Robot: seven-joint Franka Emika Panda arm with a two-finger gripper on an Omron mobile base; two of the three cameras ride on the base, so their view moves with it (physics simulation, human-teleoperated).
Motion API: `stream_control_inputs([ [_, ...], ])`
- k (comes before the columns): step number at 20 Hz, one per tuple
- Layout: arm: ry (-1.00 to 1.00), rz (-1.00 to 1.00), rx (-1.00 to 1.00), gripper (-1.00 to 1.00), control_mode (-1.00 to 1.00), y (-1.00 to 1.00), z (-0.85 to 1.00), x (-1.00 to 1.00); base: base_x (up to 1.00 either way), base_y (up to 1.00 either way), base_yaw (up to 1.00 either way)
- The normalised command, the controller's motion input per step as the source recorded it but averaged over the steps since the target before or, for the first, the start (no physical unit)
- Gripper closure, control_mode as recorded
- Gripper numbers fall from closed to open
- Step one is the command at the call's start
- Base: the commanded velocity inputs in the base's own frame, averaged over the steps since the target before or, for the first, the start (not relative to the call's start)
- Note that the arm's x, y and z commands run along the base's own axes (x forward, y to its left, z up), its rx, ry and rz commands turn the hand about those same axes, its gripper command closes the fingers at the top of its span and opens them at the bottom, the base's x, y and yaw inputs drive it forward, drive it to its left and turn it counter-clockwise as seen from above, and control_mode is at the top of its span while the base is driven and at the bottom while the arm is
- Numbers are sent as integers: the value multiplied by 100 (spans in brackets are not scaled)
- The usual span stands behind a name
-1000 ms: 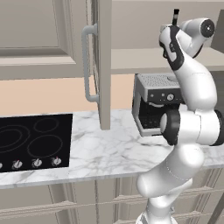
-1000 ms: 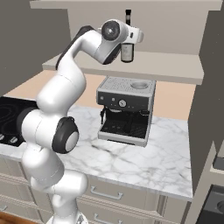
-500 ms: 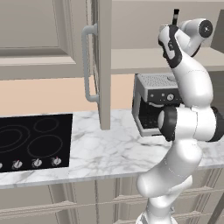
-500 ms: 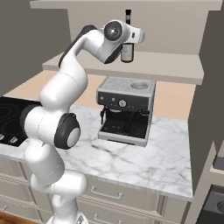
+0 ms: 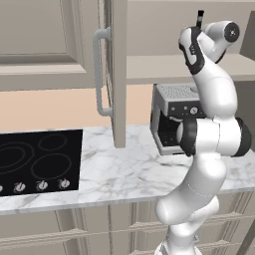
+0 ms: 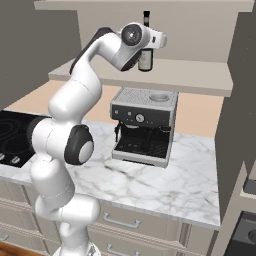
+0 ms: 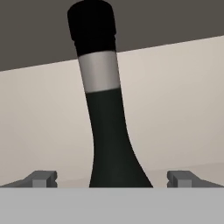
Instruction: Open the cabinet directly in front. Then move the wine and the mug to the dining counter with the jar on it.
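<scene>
The cabinet stands open, its door [image 5: 118, 74] swung out edge-on with the curved silver handle [image 5: 99, 74] facing left. On its bottom shelf [image 6: 195, 75] stands the wine [image 6: 145, 60], a dark bottle with a pale label; its black neck top [image 5: 200, 17] pokes above the arm. My gripper [image 7: 113, 178] is open and level with the bottle's shoulder. The wine [image 7: 105, 131] rises upright between the two fingertips [image 7: 43, 178], with a gap on each side. The white hand [image 6: 155, 41] sits right against the bottle. The mug, the jar and the dining counter are out of view.
A steel espresso machine [image 6: 145, 125] stands on the marble counter [image 6: 175, 180] directly under the shelf. A black cooktop [image 5: 40, 159] lies to the left. The open door hangs left of my arm, and a dark cabinet side [image 6: 245, 100] closes the right.
The arm has crept slightly toward the bottle. The jaws stay wide open and the bottle has not moved.
</scene>
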Motion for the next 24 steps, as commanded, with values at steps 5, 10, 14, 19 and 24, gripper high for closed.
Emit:
stream_control_inputs([
  [5,0,1,0,-100,-100,-10,0,12,0,0,0],
  [10,0,1,0,-100,-100,-6,0,12,0,0,0],
  [14,0,1,0,-100,-100,-2,0,13,0,0,0],
  [19,0,1,0,-100,-100,0,0,13,0,0,0],
  [24,0,1,0,100,-100,0,0,3,0,0,0],
])
